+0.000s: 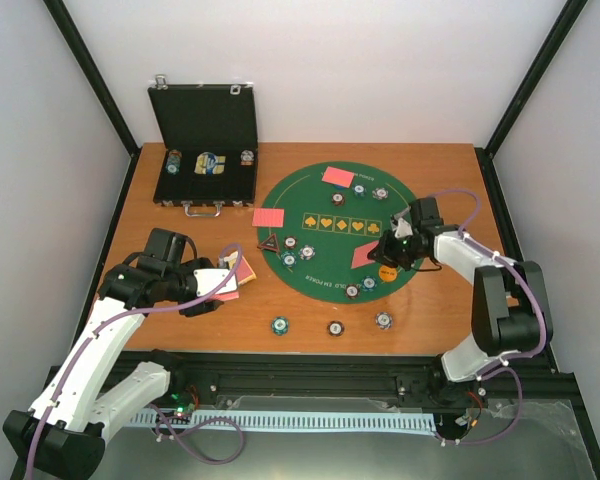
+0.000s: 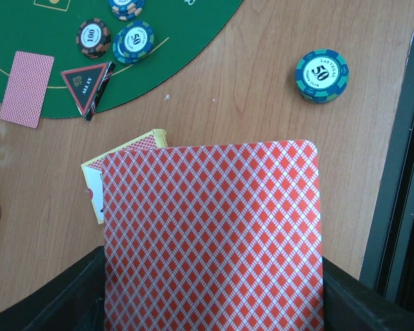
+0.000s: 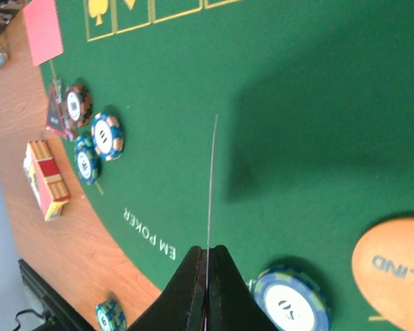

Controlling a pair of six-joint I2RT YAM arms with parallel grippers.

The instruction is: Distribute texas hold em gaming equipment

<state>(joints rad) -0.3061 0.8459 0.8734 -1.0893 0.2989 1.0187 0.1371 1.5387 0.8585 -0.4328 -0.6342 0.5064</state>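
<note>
The right claw is clamped shut on a red-backed card, seen edge-on from its wrist and standing upright over the green felt mat; the orange blind disc and a blue striped chip lie just beside it on the felt; the left claw is closed around the deck of cards, held flat over the tabletop, partly covering the yellow card box and near the triangle marker. The step in hand looks like dealing a card to a seat; to do it well, the right claw should tilt its card toward flat, come down until an edge touches the felt, and only then part its jaws, so the card neither flutters nor flips face up; it should land clear of the disc and the chip, not across them; a thin card may cling to a pad, so a slow straight lift afterwards is wise; the left claw would do best to hold off from the mat until that seat is served.
</note>
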